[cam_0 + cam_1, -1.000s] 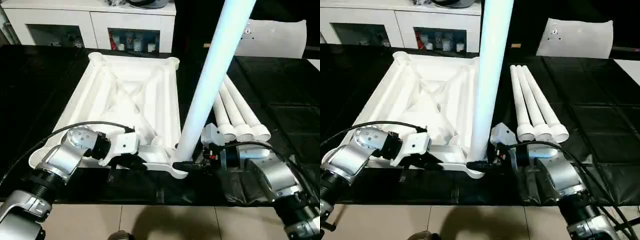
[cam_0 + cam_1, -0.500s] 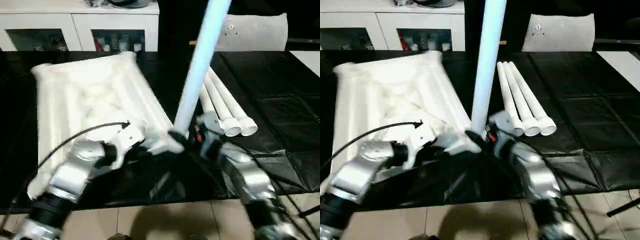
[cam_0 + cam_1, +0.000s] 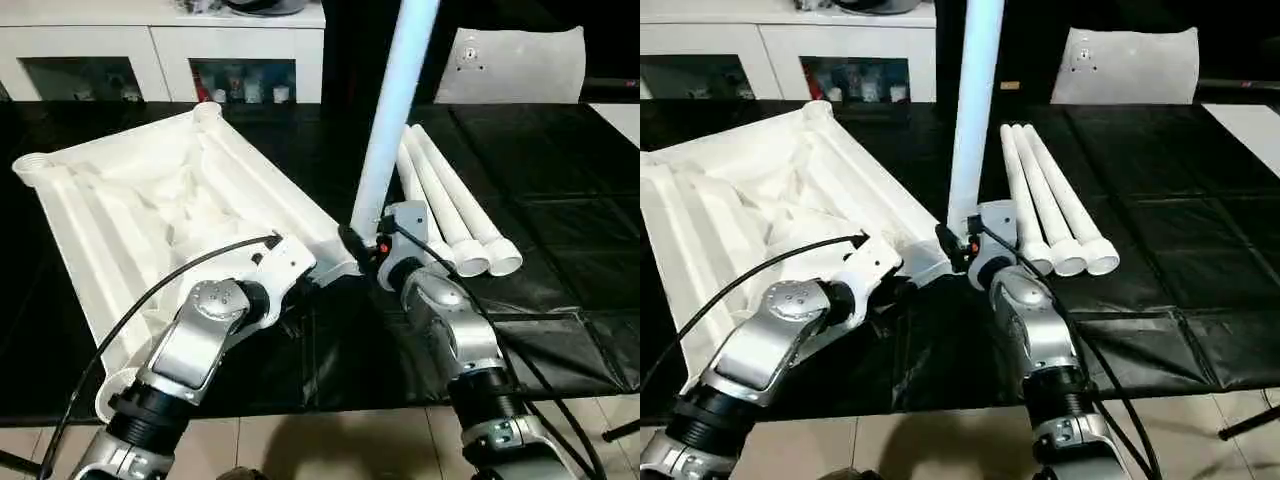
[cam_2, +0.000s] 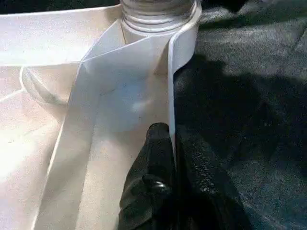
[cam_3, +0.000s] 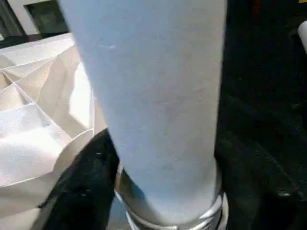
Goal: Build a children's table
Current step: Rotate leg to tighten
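Seating the first of four legs appeared to be the step in hand. The children's table panel (image 3: 150, 200) lay ribbed side up on the left half of the black tabletop (image 3: 560, 180), skewed to its edges, with one corner reaching toward the middle of the near edge. The upright leg (image 3: 390, 110) stood in the socket (image 4: 158, 9) of that corner, leaning slightly. The left hand (image 4: 171, 132) was closed down tight, pinching the panel's thin rim wall just beside the socket. The right hand (image 3: 362, 245) clasped the upright leg low down, one finger on each side of the tube, just above its threaded end. Three spare legs (image 3: 450, 200) lay side by side right of the middle, apart from the panel.

Judgement: the leg was entered but not shown to be fully home. The next move likely called for bracing the rim while turning or pressing the leg straight down its socket axis.
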{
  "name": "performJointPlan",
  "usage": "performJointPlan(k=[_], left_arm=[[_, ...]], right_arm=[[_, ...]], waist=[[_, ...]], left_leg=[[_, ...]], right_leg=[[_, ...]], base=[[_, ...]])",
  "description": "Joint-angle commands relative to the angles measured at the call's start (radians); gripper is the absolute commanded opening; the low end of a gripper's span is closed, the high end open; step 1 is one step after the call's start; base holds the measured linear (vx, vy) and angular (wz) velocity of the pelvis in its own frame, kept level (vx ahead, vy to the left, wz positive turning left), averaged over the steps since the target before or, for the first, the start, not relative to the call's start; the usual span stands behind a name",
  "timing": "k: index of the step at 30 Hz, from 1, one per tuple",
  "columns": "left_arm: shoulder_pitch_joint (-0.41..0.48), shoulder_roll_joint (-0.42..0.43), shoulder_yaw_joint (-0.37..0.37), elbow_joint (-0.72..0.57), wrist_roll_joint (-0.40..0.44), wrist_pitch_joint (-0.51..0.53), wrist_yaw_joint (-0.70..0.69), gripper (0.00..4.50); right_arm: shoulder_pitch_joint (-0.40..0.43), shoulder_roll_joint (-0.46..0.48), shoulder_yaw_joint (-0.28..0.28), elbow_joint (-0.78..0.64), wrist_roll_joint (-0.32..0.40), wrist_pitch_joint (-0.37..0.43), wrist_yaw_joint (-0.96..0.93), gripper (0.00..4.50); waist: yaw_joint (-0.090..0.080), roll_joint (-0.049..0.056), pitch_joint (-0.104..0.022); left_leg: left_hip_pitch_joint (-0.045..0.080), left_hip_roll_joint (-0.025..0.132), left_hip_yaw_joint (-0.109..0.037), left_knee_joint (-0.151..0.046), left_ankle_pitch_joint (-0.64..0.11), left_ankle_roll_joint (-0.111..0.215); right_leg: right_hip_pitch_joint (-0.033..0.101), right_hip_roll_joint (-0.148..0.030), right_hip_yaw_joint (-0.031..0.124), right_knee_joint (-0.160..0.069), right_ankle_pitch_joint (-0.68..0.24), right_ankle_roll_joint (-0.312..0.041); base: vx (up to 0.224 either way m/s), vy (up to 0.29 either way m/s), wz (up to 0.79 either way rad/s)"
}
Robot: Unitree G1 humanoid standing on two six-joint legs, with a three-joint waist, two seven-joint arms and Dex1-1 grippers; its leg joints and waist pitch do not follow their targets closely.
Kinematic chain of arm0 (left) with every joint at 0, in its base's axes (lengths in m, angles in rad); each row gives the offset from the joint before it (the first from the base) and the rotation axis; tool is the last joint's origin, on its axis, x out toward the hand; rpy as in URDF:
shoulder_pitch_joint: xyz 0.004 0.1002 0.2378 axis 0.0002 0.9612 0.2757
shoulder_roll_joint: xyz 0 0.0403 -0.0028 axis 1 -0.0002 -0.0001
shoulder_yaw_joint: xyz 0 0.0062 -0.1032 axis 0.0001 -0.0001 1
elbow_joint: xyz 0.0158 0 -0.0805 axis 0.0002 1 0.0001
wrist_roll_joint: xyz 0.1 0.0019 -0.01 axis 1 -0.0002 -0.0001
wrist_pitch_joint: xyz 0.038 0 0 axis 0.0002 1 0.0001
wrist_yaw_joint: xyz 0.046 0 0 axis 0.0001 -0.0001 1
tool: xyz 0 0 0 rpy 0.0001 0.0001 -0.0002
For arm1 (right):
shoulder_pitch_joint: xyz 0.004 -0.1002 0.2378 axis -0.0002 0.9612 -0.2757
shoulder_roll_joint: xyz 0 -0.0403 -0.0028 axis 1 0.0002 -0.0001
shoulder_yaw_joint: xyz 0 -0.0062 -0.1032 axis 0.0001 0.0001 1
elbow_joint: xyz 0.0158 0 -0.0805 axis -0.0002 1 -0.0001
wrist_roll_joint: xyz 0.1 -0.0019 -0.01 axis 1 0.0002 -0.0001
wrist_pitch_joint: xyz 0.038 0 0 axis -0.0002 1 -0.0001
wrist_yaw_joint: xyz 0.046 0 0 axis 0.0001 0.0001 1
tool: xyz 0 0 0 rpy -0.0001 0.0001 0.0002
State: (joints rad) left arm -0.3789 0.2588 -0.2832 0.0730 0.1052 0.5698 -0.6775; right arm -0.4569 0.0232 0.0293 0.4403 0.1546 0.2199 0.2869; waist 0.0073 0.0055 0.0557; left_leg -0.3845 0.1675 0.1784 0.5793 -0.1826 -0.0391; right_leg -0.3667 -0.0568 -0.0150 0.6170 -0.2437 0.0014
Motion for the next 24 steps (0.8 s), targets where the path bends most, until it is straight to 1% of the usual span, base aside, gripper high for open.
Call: performJointPlan(k=[1, 2, 3, 4, 5, 7, 8, 9, 10, 11, 12, 13, 14, 16, 17, 18, 19, 20, 22, 23, 24], left_arm=[[-0.015, 0.004, -0.008, 0.02, -0.005, -0.044, -0.009, 0.0], [-0.019, 0.024, -0.008, 0.035, -0.016, -0.066, -0.034, 0.0], [-0.019, 0.024, -0.008, 0.035, -0.016, -0.066, -0.034, 0.0], [-0.021, 0.036, -0.008, 0.043, -0.023, -0.081, -0.05, 0.0], [-0.027, 0.063, -0.009, 0.067, -0.033, -0.123, -0.092, 0.0], [-0.033, 0.084, -0.009, 0.09, -0.039, -0.167, -0.13, 0.0], [-0.035, 0.09, -0.009, 0.097, -0.041, -0.179, -0.142, 0.0], [-0.037, 0.095, -0.008, 0.103, -0.042, -0.187, -0.15, 0.0], [-0.045, 0.122, -0.011, 0.128, -0.056, -0.237, -0.205, 0.0], [-0.047, 0.138, -0.016, 0.138, -0.064, -0.271, -0.242, 0.0], [-0.048, 0.148, -0.019, 0.144, -0.069, -0.292, -0.266, 0.0], [-0.05, 0.159, -0.021, 0.15, -0.071, -0.296, -0.285, 0.0], [-0.053, 0.166, -0.023, 0.156, -0.072, -0.297, -0.295, 0.0], [-0.063, 0.202, -0.039, 0.183, -0.079, -0.349, -0.369, 0.0], [-0.063, 0.202, -0.039, 0.183, -0.079, -0.349, -0.369, 0.0], [-0.073, 0.227, -0.051, 0.212, -0.086, -0.401, -0.429, 0.0], [-0.079, 0.235, -0.053, 0.221, -0.093, -0.412, -0.456, 0.0], [-0.091, 0.249, -0.061, 0.239, -0.101, -0.44, -0.512, 0.0], [-0.1, 0.261, -0.07, 0.25, -0.106, -0.454, -0.552, 0.0], [-0.111, 0.277, -0.084, 0.263, -0.106, -0.475, -0.598, 0.0], [-0.111, 0.277, -0.084, 0.263, -0.106, -0.475, -0.598, 0.0]], right_arm=[[0.04, 0.005, 0.014, 0.03, 0.012, 0.027, 0.029, 3.44], [0.057, -0.018, 0.012, -0.007, 0.024, 0.018, 0.068, 3.56], [0.057, -0.018, 0.012, -0.007, 0.024, 0.018, 0.068, 3.62], [0.068, -0.033, 0.012, -0.029, 0.03, 0.013, 0.092, 3.64], [0.092, -0.074, 0.016, -0.079, 0.036, 0.004, 0.144, 3.76], [0.11, -0.117, 0.027, -0.115, 0.033, -0.017, 0.197, 3.99], [0.116, -0.133, 0.03, -0.129, 0.037, -0.017, 0.222, 4.04], [0.121, -0.144, 0.033, -0.139, 0.04, -0.018, 0.24, 4.07], [0.142, -0.201, 0.038, -0.185, 0.064, -0.018, 0.331, 4.11], [0.149, -0.231, 0.041, -0.206, 0.074, -0.017, 0.377, 4.22], [0.153, -0.248, 0.042, -0.216, 0.08, -0.016, 0.402, 4.33], [0.156, -0.271, 0.044, -0.228, 0.088, -0.014, 0.436, 4.43], [0.158, -0.284, 0.045, -0.234, 0.092, -0.012, 0.458, 4.48], [0.16, -0.34, 0.051, -0.254, 0.114, 0.003, 0.545, 4.48], [0.16, -0.34, 0.051, -0.254, 0.114, 0.003, 0.545, 4.48], [0.159, -0.383, 0.063, -0.264, 0.124, 0.014, 0.609, 4.48], [0.155, -0.402, 0.075, -0.262, 0.121, 0.015, 0.64, 4.48], [0.145, -0.433, 0.097, -0.256, 0.106, 0.015, 0.682, 4.48], [0.137, -0.451, 0.114, -0.251, 0.098, 0.018, 0.711, 4.48], [0.126, -0.469, 0.14, -0.24, 0.079, 0.007, 0.743, 4.48], [0.126, -0.469, 0.14, -0.24, 0.079, 0.007, 0.743, 4.48]], waist=[[0.006, 0.001, -0.056], [0.007, 0.001, -0.057], [0.009, -0.001, -0.06], [0.009, -0.001, -0.059], [0.015, -0.003, -0.061], [0.019, -0.003, -0.063], [0.018, -0.003, -0.064], [0.019, -0.003, -0.063], [0.019, -0.003, -0.062], [0.025, -0.004, -0.063], [0.027, -0.005, -0.062], [0.029, -0.004, -0.064], [0.03, -0.004, -0.063], [0.03, -0.003, -0.061], [0.031, -0.005, -0.062], [0.033, -0.004, -0.061], [0.033, -0.006, -0.062], [0.034, -0.004, -0.06], [0.037, -0.009, -0.061], [0.038, -0.01, -0.06], [0.038, -0.009, -0.06]], left_leg=[[0.02, 0.06, -0.02, -0.065, -0.129, 0.025], [0.019, 0.059, -0.02, -0.064, -0.121, 0.027], [0.019, 0.059, -0.02, -0.062, -0.109, 0.035], [0.018, 0.058, -0.021, -0.062, -0.105, 0.039], [0.016, 0.057, -0.02, -0.058, -0.081, 0.054], [0.017, 0.057, -0.02, -0.056, -0.067, 0.067], [0.016, 0.058, -0.019, -0.056, -0.064, 0.069], [0.017, 0.057, -0.019, -0.055, -0.066, 0.074], [0.017, 0.057, -0.018, -0.054, -0.07, 0.078], [0.018, 0.06, -0.019, -0.053, -0.075, 0.084], [0.018, 0.059, -0.02, -0.054, -0.076, 0.088], [0.021, 0.061, -0.018, -0.053, -0.081, 0.088], [0.021, 0.061, -0.018, -0.053, -0.084, 0.088], [0.021, 0.062, -0.018, -0.054, -0.094, 0.085], [0.022, 0.063, -0.018, -0.053, -0.1, 0.085], [0.022, 0.061, -0.019, -0.053, -0.102, 0.088], [0.022, 0.062, -0.018, -0.052, -0.104, 0.087], [0.022, 0.062, -0.018, -0.052, -0.104, 0.085], [0.023, 0.062, -0.016, -0.051, -0.104, 0.084], [0.022, 0.063, -0.018, -0.052, -0.107, 0.082], [0.023, 0.063, -0.017, -0.052, -0.107, 0.081]], right_leg=[[0.027, -0.076, 0.038, -0.07, -0.002, -0.228], [0.027, -0.076, 0.038, -0.069, 0.011, -0.227], [0.03, -0.075, 0.038, -0.066, 0.035, -0.225], [0.03, -0.075, 0.037, -0.066, 0.041, -0.226], [0.034, -0.076, 0.038, -0.064, 0.077, -0.222], [0.034, -0.074, 0.035, -0.061, 0.103, -0.223], [0.034, -0.075, 0.036, -0.059, 0.112, -0.227], [0.033, -0.074, 0.035, -0.06, 0.109, -0.234], [0.034, -0.074, 0.035, -0.061, 0.105, -0.234], [0.035, -0.076, 0.036, -0.059, 0.102, -0.229], [0.035, -0.075, 0.035, -0.061, 0.097, -0.229], [0.033, -0.076, 0.035, -0.06, 0.089, -0.232], [0.032, -0.076, 0.035, -0.059, 0.085, -0.239], [0.031, -0.076, 0.034, -0.059, 0.068, -0.249], [0.03, -0.076, 0.034, -0.059, 0.057, -0.252], [0.03, -0.077, 0.034, -0.061, 0.05, -0.255], [0.031, -0.077, 0.034, -0.06, 0.047, -0.254], [0.03, -0.077, 0.034, -0.059, 0.043, -0.255], [0.029, -0.078, 0.034, -0.058, 0.035, -0.258], [0.028, -0.079, 0.033, -0.057, 0.025, -0.261], [0.027, -0.078, 0.033, -0.057, 0.022, -0.262]], base=[[0.0, 0.0, 0.0], [0.0, 0.0, 0.0], [0.0, 0.0, 0.0], [0.0, 0.0, 0.0], [0.0, 0.0, 0.0], [0.0, 0.0, 0.0], [0.0, 0.0, 0.0], [0.0, 0.0, 0.0], [0.0, 0.0, 0.0], [0.0, 0.0, 0.0], [0.0, 0.0, 0.0], [0.0, 0.0, 0.0], [0.0, 0.0, 0.0], [0.0, 0.0, 0.0], [0.0, 0.0, 0.0], [0.0, 0.0, 0.0], [0.0, 0.0, 0.0], [0.0, 0.0, 0.0], [0.0, 0.0, 0.0], [0.0, 0.0, 0.0], [0.0, 0.0, 0.0]])
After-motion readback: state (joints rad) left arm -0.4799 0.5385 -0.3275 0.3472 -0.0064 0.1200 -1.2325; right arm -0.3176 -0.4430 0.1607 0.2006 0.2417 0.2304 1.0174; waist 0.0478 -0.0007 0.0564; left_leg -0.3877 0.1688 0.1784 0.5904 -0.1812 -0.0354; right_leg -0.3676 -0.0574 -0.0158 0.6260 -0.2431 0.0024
